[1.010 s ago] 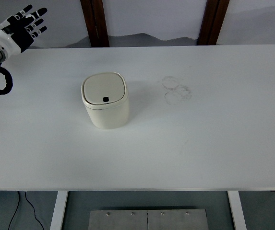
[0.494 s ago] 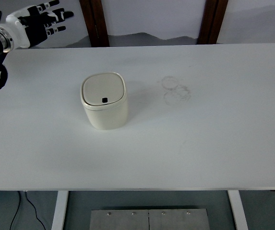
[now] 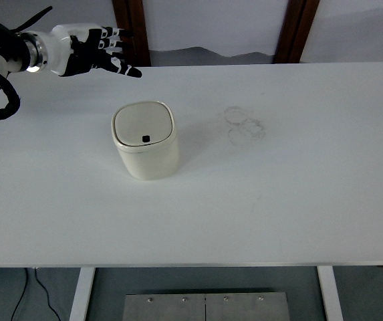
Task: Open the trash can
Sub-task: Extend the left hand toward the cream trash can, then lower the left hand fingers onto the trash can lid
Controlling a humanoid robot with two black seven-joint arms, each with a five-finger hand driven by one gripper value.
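Note:
A small cream trash can (image 3: 146, 140) stands upright on the white table (image 3: 278, 180), left of centre. Its square lid lies flat and shut, with a small black button (image 3: 146, 139) near the lid's front edge. My left hand (image 3: 97, 51), black and white, hovers over the table's far left, behind the can and apart from it. Its fingers are spread and point right, holding nothing. The right arm does not show.
Faint ring marks (image 3: 244, 125) stain the table right of the can. Two dark wooden posts (image 3: 131, 30) stand behind the far edge. A metal plate (image 3: 204, 306) and a cable (image 3: 34, 287) lie on the floor below the front edge.
My left hand has swung rightward from the far left corner and now reaches over the table's back edge, closer to the can. The can has not moved.

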